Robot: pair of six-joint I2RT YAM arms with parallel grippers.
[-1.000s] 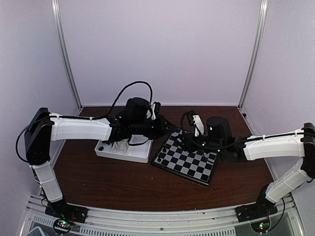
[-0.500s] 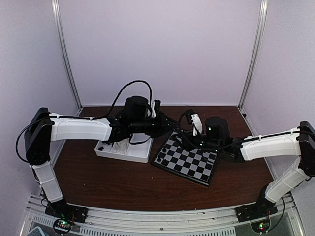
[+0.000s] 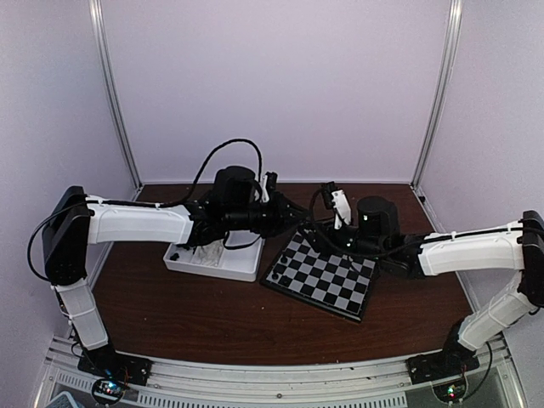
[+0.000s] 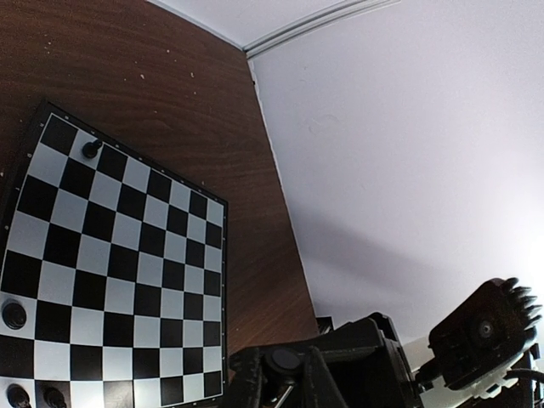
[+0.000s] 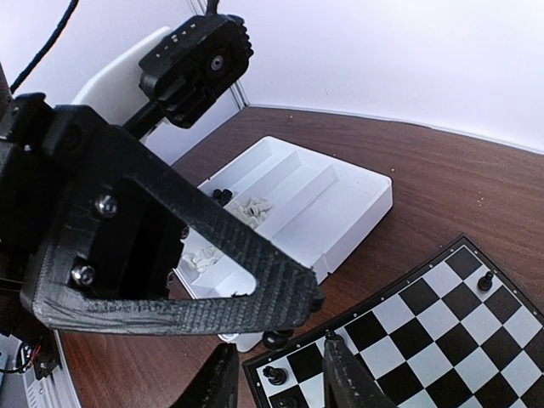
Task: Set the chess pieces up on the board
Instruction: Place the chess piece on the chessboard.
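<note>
Board (image 3: pixel 327 280): flat, square, black and pale grey checks with a thin black rim. It lies on the brown table (image 3: pixel 212 314), turned at an angle, just right of the white divided tray (image 3: pixel 212 265) and not touching it.

Chess pieces: very few stand on the board. The left wrist view shows one black piece (image 4: pixel 92 149) alone on the pale edge square next to a corner and three more along the opposite edge (image 4: pixel 13 314). Every piece seen on the board is black. The rest are in the tray, with white ones (image 5: pixel 255 206) heaped in a middle slot and a few black ones (image 5: pixel 223 195) in the slot beyond. They are too small for me to tell which kind each one is.

Left gripper (image 3: pixel 287 214): reaches from over the tray toward the board's far corner, fingers closed together. A small dark knob sits just under its tip in the right wrist view (a held piece or one standing below, cannot tell).

Right gripper (image 5: pixel 280 357): low over that same corner, pointing toward the left gripper. Its fingers (image 5: pixel 223 384) are parted, with a small black piece (image 5: pixel 274 374) standing on the board in the gap and neither finger touching it.
</note>
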